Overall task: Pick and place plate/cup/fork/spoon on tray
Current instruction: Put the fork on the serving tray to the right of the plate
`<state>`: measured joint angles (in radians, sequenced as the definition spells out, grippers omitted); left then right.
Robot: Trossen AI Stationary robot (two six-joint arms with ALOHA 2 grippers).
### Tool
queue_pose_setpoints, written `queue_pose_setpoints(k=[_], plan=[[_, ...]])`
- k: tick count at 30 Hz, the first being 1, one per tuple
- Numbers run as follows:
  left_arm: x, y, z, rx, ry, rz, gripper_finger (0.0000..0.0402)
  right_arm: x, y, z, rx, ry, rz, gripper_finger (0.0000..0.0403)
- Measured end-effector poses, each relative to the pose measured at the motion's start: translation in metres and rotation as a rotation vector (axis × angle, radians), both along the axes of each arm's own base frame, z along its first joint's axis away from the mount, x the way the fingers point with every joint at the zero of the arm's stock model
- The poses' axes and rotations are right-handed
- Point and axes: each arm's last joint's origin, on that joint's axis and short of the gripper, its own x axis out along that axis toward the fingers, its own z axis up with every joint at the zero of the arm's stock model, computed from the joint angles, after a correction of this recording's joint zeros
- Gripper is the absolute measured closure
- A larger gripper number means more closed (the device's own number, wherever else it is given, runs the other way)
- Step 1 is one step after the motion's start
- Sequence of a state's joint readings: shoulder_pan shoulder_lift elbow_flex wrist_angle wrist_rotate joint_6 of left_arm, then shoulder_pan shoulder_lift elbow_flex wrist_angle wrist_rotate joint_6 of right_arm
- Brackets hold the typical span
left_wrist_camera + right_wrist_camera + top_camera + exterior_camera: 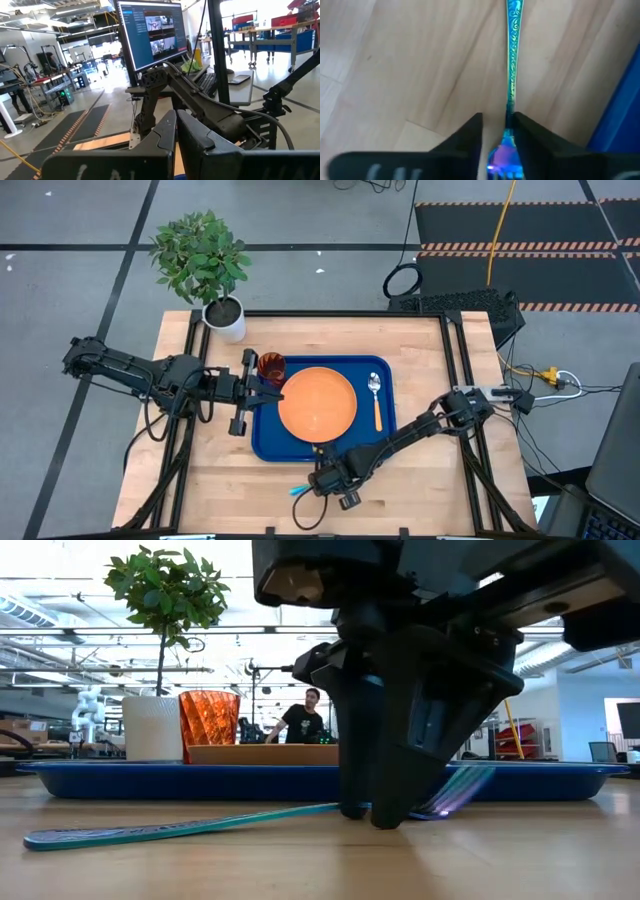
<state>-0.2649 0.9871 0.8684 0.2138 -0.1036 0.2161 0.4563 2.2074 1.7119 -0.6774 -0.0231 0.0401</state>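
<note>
The fork [298, 490], blue-handled, lies on the bare wood near the table's front edge, outside the dark blue tray [262, 442]. My right gripper [326, 480] stands over its neck, open, one finger on each side [497, 130]. On the tray rest the orange plate [317, 403], the red-brown cup [271, 366] at the far left corner, and the spoon [376, 402] along the right side. My left gripper [264, 390] hangs level above the tray's left edge, shut on nothing. My right gripper comes from above, slanting down, its fingers lying across the fork between handle and tines. One finger [529, 134] lies against the side of the fork's neck [510, 111]. A narrow gap shows between the other finger and the fork. The handle [150, 832] lies on the table.
A white pot with a green plant [226, 318] stands at the table's far left corner. Bare wood lies left and right of the tray. The tray's near rim [200, 783] runs just behind the fork. A person shows in the room beyond.
</note>
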Motion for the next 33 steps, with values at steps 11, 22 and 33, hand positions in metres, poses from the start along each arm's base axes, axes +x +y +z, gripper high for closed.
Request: queue_pose_setpoints(k=[11, 22, 33], plan=[[0.0, 0.0, 0.0, 0.0, 0.0, 0.0, 0.0382, -0.002, 0.005, 0.0, -0.001, -0.01, 0.032, 0.0393], [0.0, 0.0, 0.0, 0.017, -0.003, 0.002, 0.0382, -0.012, 0.009, 0.049, 0.001, -0.155, 0.146, 0.0401], [0.0, 0.0, 0.0, 0.015, -0.004, 0.002, 0.0382, -0.042, 0.003, 0.083, -0.1, -0.087, 0.362, 0.0402]])
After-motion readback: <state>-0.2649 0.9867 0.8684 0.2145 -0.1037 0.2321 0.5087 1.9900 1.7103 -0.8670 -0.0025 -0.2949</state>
